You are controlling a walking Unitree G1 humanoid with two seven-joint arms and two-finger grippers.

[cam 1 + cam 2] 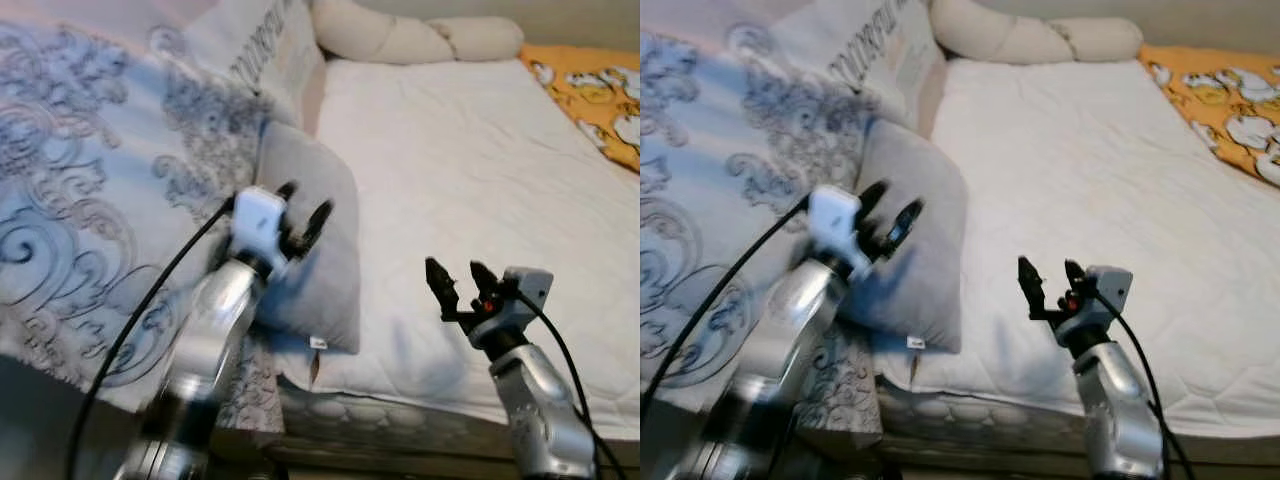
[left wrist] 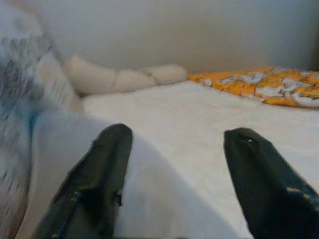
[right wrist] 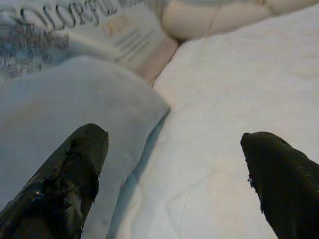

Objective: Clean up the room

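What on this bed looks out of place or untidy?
The grey pillow lies at the bed's left edge, down by the foot. The patterned quilt is heaped beside it. The left gripper, jaws open, is at the pillow.

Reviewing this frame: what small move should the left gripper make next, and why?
Probably ease the left gripper down and close on the grey pillow: its fingers are open right over the pillow, which lies at the edge of the white mattress.

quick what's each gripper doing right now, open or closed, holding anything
Left gripper: open, holding nothing, over the grey pillow.
Right gripper: open, holding nothing, above the white mattress.
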